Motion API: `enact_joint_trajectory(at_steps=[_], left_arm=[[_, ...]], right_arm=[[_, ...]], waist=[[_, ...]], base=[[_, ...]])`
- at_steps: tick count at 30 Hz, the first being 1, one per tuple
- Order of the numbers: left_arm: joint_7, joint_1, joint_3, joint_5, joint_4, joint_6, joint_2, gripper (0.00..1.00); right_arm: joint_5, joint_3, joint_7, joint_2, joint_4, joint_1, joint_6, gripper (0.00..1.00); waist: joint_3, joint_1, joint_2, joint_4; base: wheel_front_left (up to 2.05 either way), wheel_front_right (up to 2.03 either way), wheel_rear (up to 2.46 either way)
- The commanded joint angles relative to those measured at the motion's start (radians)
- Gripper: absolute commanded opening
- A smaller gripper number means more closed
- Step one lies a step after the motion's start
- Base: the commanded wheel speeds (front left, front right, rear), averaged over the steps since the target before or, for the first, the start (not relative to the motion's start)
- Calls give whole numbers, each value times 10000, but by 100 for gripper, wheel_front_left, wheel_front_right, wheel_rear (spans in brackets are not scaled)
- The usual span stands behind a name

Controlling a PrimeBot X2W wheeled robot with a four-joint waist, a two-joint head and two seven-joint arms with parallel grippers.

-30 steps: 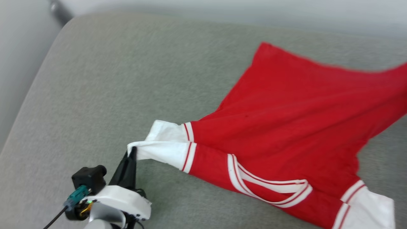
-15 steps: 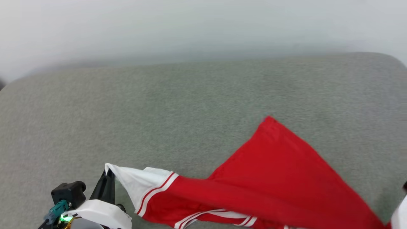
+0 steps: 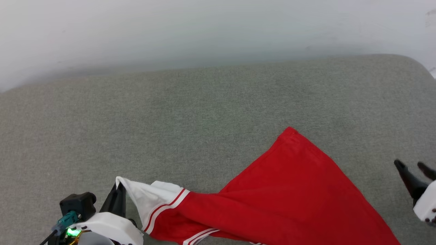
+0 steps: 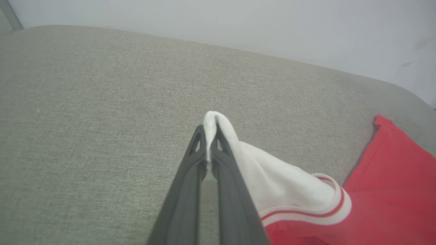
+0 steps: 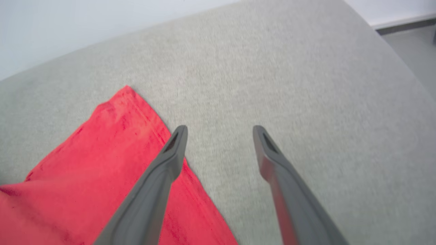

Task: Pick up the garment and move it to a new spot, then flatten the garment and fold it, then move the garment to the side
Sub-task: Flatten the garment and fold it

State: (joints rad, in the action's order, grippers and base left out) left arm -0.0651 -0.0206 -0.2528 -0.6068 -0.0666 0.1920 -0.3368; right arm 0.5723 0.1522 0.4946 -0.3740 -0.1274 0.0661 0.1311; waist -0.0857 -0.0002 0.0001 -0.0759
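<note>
The garment (image 3: 289,200), red with white sleeves and striped cuff trim, lies spread over the grey cushion at the lower right of the head view. My left gripper (image 3: 117,185) is shut on the tip of its white sleeve (image 4: 272,180), and the left wrist view shows the cloth pinched between the fingertips. My right gripper (image 3: 410,168) stands open at the right edge, beside the red hem (image 5: 129,146) and apart from it, with nothing between its fingers. The lettering is out of view.
A wide grey fabric cushion (image 3: 190,112) carries everything, with a pale wall (image 3: 204,30) behind it. Its rounded right edge (image 5: 391,68) drops to the floor (image 5: 415,41).
The camera turned, shifting the whole view. My right gripper has come into view at the right edge, open. The left gripper keeps its hold on the sleeve.
</note>
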Motion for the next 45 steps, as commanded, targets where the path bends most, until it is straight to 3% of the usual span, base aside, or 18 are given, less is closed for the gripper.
enact_joint_trajectory(at_steps=[1,4,7,13,17,20,27,33,34,35,36,43,45], left_arm=[[18,209,-34,65,42,-54,-31,0],[47,519,-144,147,61,-124,-11,0],[41,922,-268,198,-29,-234,69,0],[-24,1893,-650,390,-198,-527,263,0],[-186,2468,-870,481,-386,-719,501,0],[-306,2832,-1045,503,-560,-867,666,0],[-609,3526,-1464,622,-932,-1169,1160,0],[-867,3833,-1636,640,-1215,-1289,1399,0],[-899,3839,-1645,635,-1265,-1297,1414,0],[-899,3842,-1649,625,-1323,-1312,1416,0],[-931,3846,-1655,611,-1376,-1323,1415,0],[-985,3685,-1603,534,-1576,-1332,1252,0],[-979,3505,-1478,519,-1543,-1272,967,0]], right_arm=[[-14,-89,-484,-85,0,363,-7,100],[37,-383,-1205,-256,-132,1059,-7,100],[114,-787,-972,-460,-381,1776,-7,100],[219,-1692,1961,-932,-622,3410,-7,100],[-175,-1973,4216,-809,-878,4420,-7,100],[-475,-2193,5289,-622,-1026,4907,-7,100],[-969,-2501,6030,-292,-1768,5395,-7,100],[-714,-2938,6255,-174,-2510,4997,-7,100],[-660,-3017,6266,-163,-2533,4947,-7,82],[-602,-3128,6299,-178,-2504,4905,-7,27],[-521,-3205,6320,-196,-2477,4868,-7,0],[-107,-3549,6134,-553,-1976,5042,-6,0],[49,-3554,5765,-633,-1741,5183,-6,0]], waist=[[-179,2,-1,165],[-492,2,-1,400],[-762,2,-1,668],[-1500,2,-1,1212],[-2039,2,-1,1571],[-2376,2,-1,1907],[-3029,2,-1,2537],[-3361,2,-1,2704],[-3362,2,-1,2702],[-3355,2,-1,2694],[-3331,2,-1,2681],[-2884,2,-1,2449],[-2260,2,-1,2171]], base=[[0,0,0],[0,0,0],[0,0,0],[0,0,0],[0,0,0],[0,0,0],[0,0,0],[0,0,0],[0,0,0],[0,0,0],[0,0,0],[0,0,0],[0,0,0]])
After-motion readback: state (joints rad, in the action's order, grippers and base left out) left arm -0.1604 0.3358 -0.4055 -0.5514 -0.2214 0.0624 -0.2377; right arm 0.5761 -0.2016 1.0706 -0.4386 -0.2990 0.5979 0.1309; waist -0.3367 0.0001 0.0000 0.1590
